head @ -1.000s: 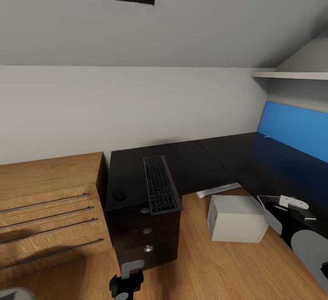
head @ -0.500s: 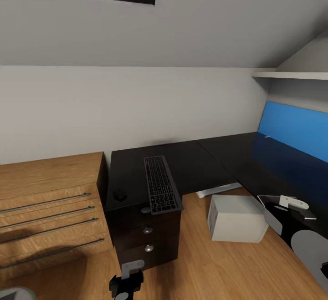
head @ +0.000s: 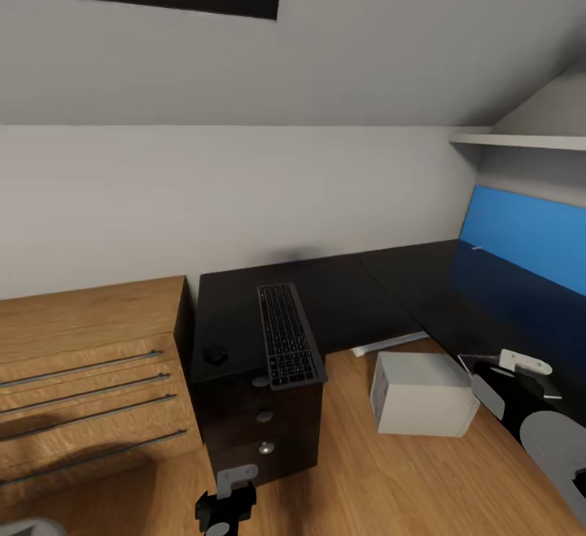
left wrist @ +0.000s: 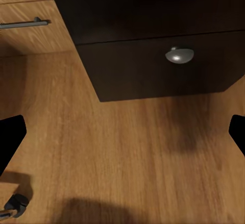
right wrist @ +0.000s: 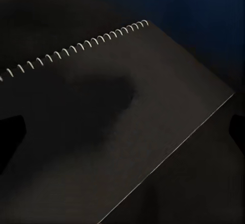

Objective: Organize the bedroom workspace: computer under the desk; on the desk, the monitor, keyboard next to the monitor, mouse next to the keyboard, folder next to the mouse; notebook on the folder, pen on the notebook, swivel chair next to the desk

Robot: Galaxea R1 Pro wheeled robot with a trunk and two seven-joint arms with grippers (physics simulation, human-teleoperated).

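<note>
So from my head cam I was looking down at the corner of the desk (head: 358,292), the L-shaped one w/ the matte black top and the blue back panel (head: 525,231) running along the right side. Keyboard (head: 286,334) was lying flat on the short end of the desk, long side pointing away from me, front edge hanging a bit past the desk edge right over the drawer unit (head: 260,422). Mouse (head: 215,352) sat on the desktop just beside the keyboard, on its left, not touching it. Computer (head: 423,394) stood on the wood floor (head: 391,479) in the inner corner of the L, near the white desk leg but not really tucked under the top, more out in the open. Light wood cabinet (head: 89,373) w/ the long metal handles butted up against the desk's left side. My left gripper (left wrist: 122,132) hung low over the floor in front of the bottom drawer, round knob (left wrist: 179,55) visible ahead; fingers were spread wide, nothing btwn them. My right gripper (right wrist: 125,132) was over the desk's right wing, and the wrist cam showed the notebook (right wrist: 117,132) close underneath, dark cover, wire spiral along one edge, lying flat on the black top. Those fingers were also wide apart and had hold of nothing.
</note>
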